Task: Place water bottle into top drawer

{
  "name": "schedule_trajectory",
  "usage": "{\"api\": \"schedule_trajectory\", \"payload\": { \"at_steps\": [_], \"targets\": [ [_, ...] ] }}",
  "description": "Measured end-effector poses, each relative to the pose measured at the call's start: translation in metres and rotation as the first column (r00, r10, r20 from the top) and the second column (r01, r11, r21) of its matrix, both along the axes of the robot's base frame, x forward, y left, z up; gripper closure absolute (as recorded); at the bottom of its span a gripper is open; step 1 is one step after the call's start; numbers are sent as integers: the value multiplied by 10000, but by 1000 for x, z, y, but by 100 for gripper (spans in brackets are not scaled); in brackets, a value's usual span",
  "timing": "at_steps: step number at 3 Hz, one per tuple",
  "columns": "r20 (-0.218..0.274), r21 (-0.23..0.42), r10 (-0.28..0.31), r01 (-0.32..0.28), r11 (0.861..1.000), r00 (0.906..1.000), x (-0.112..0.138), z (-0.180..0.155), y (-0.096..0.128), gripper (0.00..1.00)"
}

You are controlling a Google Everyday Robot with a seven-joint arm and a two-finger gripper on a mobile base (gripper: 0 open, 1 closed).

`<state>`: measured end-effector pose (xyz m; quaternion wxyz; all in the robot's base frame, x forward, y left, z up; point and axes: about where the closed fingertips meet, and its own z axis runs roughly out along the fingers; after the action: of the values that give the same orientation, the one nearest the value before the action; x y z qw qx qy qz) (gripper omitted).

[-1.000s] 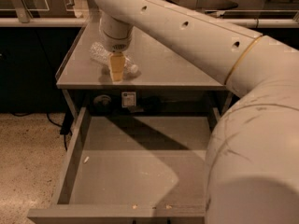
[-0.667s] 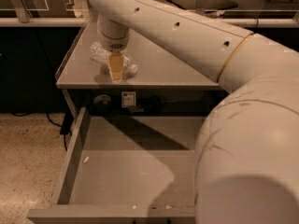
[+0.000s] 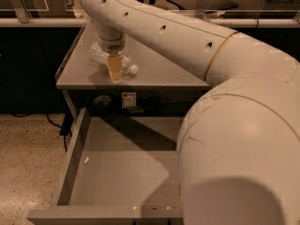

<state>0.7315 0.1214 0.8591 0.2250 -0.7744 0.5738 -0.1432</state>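
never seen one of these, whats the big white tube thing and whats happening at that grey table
The big white tube is a robot's thick white jointed arm. It belongs to a machine that has two arms. There is only one picture of this moment, from a single camera that looks down past the arm's bulky near section.

The arm ends in a gripper, a two-finger clamp. It slants down at the near left part of the flat grey tabletop.

Right there lies a small clear crinkly plastic water bottle on its side, its white cap pointing right. The gripper is at the bottle, but it does not have hold of it yet.

Below the tabletop a wide shallow grey metal drawer is pulled open. The bottle is meant to go in there and has not yet.
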Motion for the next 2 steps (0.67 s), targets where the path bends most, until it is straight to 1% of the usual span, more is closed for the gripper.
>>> {"api": "schedule_trajectory", "payload": {
  "at_steps": [1,2],
  "targets": [
    [0,0,0,0,10000,10000,0,0,0,18],
    [-1,-1,0,0,10000,10000,0,0,0,42]
  ]
}}
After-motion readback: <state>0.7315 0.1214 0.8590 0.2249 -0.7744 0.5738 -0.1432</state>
